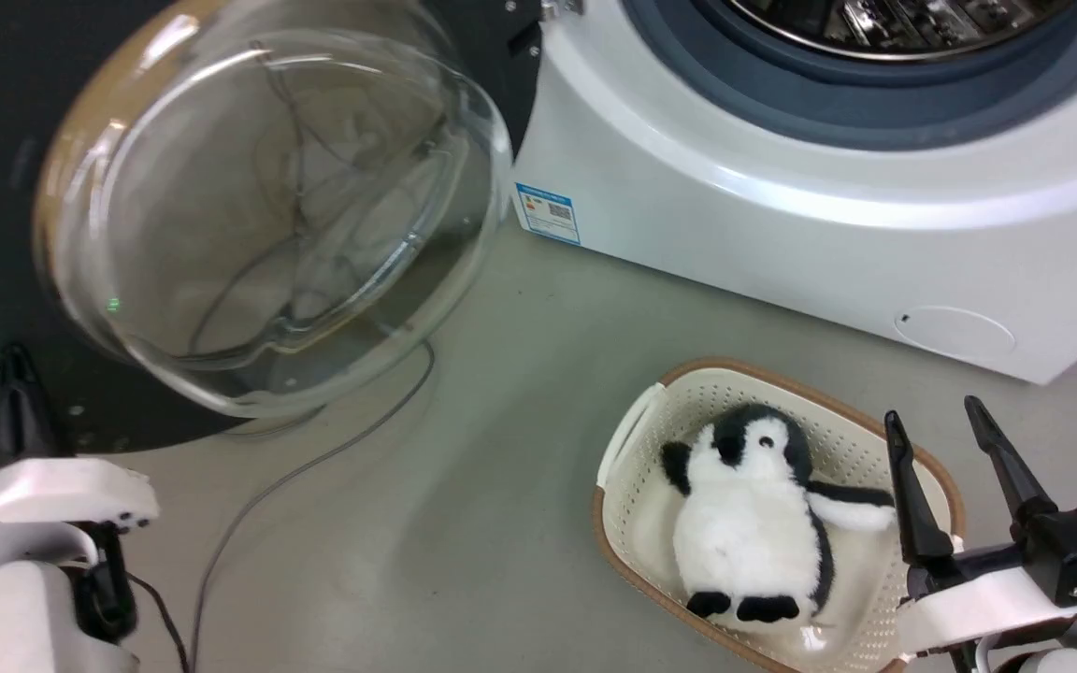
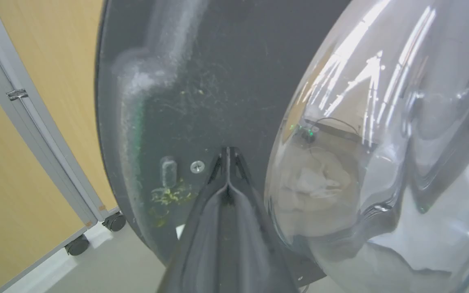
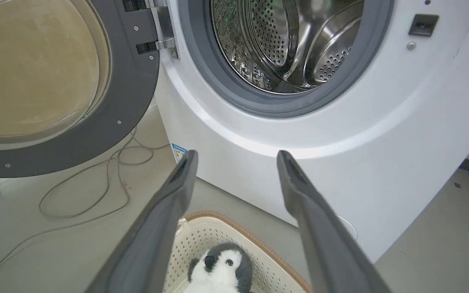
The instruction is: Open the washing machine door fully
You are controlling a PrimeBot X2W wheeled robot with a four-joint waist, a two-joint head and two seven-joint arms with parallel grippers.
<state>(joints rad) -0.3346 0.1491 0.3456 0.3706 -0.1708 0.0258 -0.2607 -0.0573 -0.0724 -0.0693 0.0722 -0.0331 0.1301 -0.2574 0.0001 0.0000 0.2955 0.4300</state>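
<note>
The washing machine door point(image 1: 221, 224) is being shown standing wide open, hanging out from its hinge point(image 3: 161, 40) at the left of the white machine and well apart from the steel drum opening point(image 3: 283, 40), which is being left completely uncovered. The door's bulging glass bowl point(image 2: 381, 162) is being turned toward the head camera.

The left hand point(image 2: 227, 154) is being held against the matte black inner face, just beside the bowl and near a small screw point(image 2: 197, 166). Its two fingers are being kept pressed together with nothing between them. Whether any real push is being applied cannot be told.

The right hand point(image 3: 236, 156) is being held apart from the door, fingers spread wide and holding nothing, above a perforated basket point(image 1: 735, 366) in which a plush penguin point(image 1: 753, 523) is being carried. A grey cable point(image 1: 314, 467) is being trailed across the floor point(image 1: 520, 402) beneath the door.

As a judgement, most of the opening is being counted as done. Whether the hinge is being taken to its limit cannot be read, so a final outward nudge by the left hand is probably what is being left.
</note>
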